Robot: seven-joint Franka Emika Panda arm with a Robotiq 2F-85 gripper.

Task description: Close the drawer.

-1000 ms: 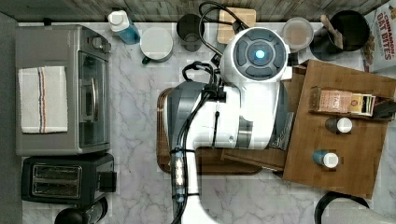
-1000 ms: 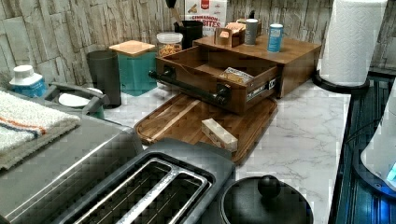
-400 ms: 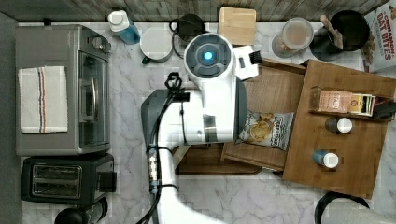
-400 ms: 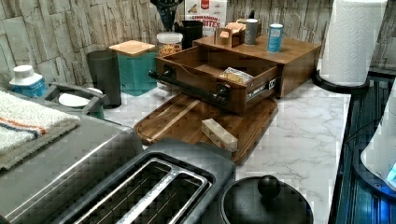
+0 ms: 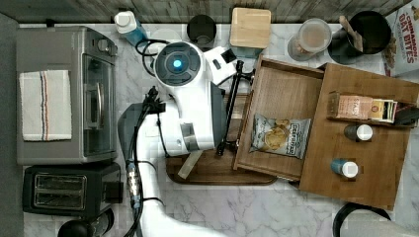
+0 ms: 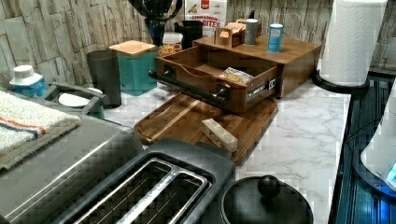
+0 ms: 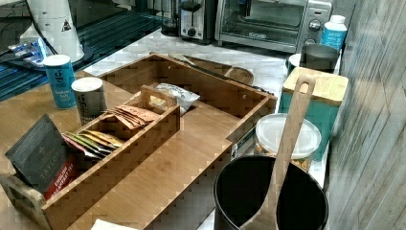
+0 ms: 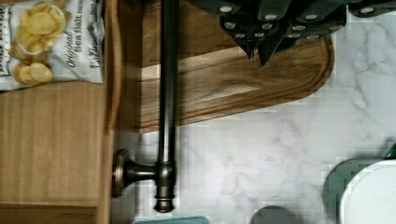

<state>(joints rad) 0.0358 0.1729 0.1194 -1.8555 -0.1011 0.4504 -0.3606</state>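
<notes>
Dark metal tips of my gripper point(image 8: 258, 52) lie close together, with nothing pinched between them. They hang over the rounded-corner wooden tray point(image 8: 224, 88), beside the black bar handle point(image 8: 167, 93) and not touching it.

The handle runs the whole width of the drawer point(image 5: 279, 98) front and stands off it on short posts with round bases; 1 post shows in the wrist view. The drawer is a wide, shallow box of medium-brown wood with raised rims. It is pulled well out of the cabinet point(image 5: 380, 163), towards the top view's left, and its front overhangs the tray. On the drawer floor lies 1 bag of chips point(image 5: 279, 136), towards the top view's bottom.

In the top view my white arm point(image 5: 192, 113) covers the tray on the top view's left of the handle. In the left view 1 metal slide rail point(image 6: 259, 88) shows on the drawer's side, and 1 small wooden block point(image 6: 218, 134) lies on the tray.
</notes>
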